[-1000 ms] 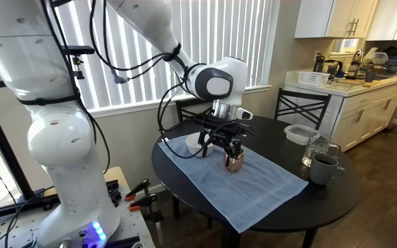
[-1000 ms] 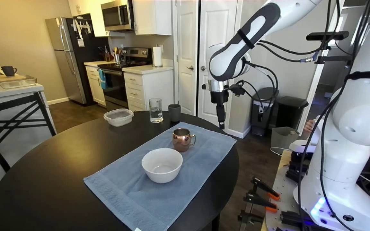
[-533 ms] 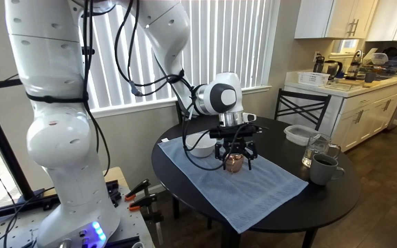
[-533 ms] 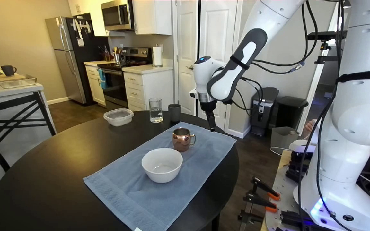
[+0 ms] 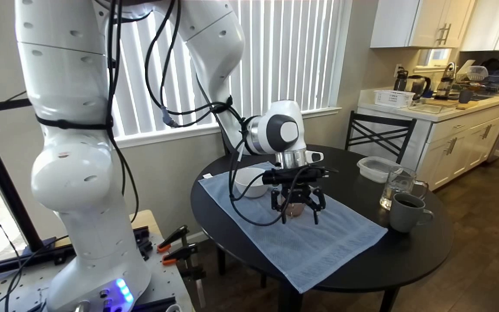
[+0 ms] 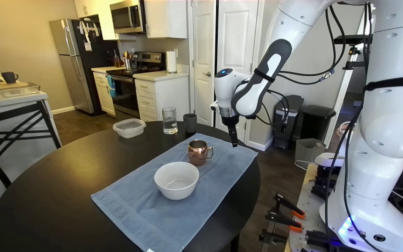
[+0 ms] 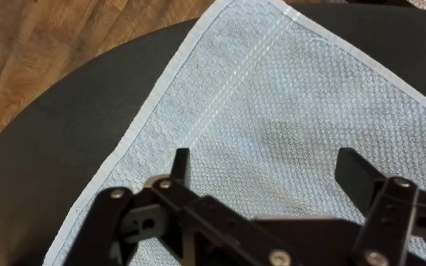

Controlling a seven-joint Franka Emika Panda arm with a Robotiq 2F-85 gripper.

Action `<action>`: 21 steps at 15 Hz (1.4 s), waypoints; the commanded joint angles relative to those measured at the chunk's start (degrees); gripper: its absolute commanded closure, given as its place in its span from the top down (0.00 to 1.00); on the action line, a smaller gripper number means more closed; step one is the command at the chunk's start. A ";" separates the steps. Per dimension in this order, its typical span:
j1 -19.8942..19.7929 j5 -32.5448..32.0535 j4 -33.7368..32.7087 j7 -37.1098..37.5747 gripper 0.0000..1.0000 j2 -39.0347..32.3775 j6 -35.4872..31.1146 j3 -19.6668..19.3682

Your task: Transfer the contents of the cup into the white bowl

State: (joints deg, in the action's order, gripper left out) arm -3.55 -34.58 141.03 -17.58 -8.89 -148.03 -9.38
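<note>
In an exterior view, a plastic food container [image 6: 129,128] and a glass tankard [image 6: 170,121] stand at left on the black table [image 6: 65,182]. Next comes the white bowl [image 6: 177,193], upright on the blue towel [image 6: 131,206]. Just beside it sits the copper mug [image 6: 198,154], also upright, handle turned right, contents hidden. Farther right, the pincer [image 6: 234,145] hangs apart from the mug, spread wide around nothing. This looks like the approach; the next move likely calls for lining up with the copper mug and gripping it before pouring.

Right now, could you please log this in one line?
gripper: open, above towel; copper cup: upright on towel, ungripped; bowl: upright on towel
</note>
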 commanded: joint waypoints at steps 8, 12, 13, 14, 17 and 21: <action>-4.45 6.12 6.99 -4.95 1.00 0.14 -23.37 1.50; -16.81 24.38 15.48 -21.58 1.00 -2.71 -40.21 15.71; -19.80 24.78 16.27 -21.60 1.00 -4.94 -43.74 19.79; -25.08 19.71 15.82 -18.68 1.00 -8.03 -47.20 24.23; -37.22 9.94 12.18 -16.71 1.00 -13.91 -46.31 30.48; -54.09 -1.47 6.00 -14.47 1.00 -23.97 -39.57 40.35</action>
State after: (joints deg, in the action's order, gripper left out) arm -46.41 -30.37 151.34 -32.52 -25.83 -191.15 23.91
